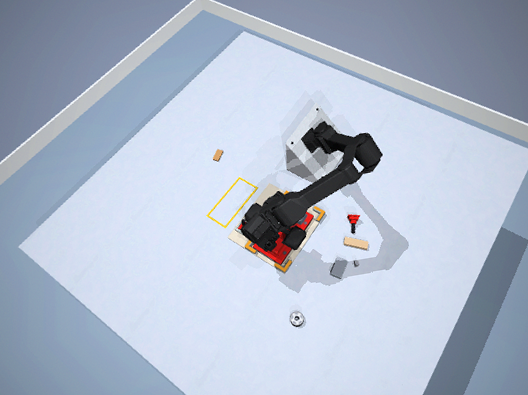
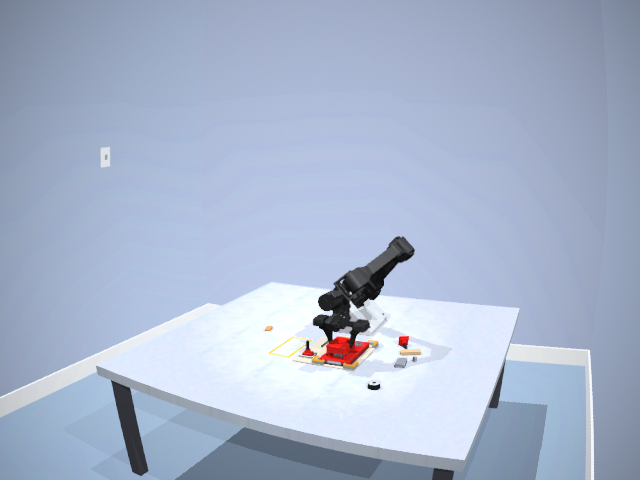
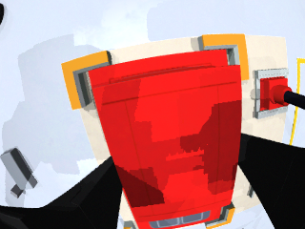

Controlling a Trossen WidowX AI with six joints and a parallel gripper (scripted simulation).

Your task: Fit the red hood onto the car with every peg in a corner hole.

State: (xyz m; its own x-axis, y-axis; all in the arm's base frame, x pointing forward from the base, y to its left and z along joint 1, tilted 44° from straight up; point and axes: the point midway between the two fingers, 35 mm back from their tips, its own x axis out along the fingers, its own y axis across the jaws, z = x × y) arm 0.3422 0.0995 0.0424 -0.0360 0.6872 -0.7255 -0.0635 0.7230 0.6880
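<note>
The red hood (image 2: pixel 338 349) (image 3: pixel 172 124) is over the chassis (image 1: pixel 309 218) (image 2: pixel 329 358) (image 3: pixel 195 58), roof up and roughly lined up with it. My gripper (image 2: pixel 341 344) (image 3: pixel 176 150) is shut on the hood, one finger on each long side. The chassis sits in the cream jig (image 1: pixel 271 191) (image 3: pixel 259 50) with orange corners. The hood hides the engine block, the pegs and the corner holes in the wrist view, and the arm covers most of the hood in the top view. I cannot tell whether the hood touches the deck.
A red piece with a black stem (image 2: pixel 308 351) (image 3: pixel 280 95) stands in a grey holder beside the chassis. A red funnel-shaped piece (image 1: pixel 353 219), a tan block (image 1: pixel 356 242) and a grey block (image 1: pixel 339 267) lie to the right. A wheel (image 1: pixel 296 318) and a yellow outline (image 1: pixel 222 197) also show.
</note>
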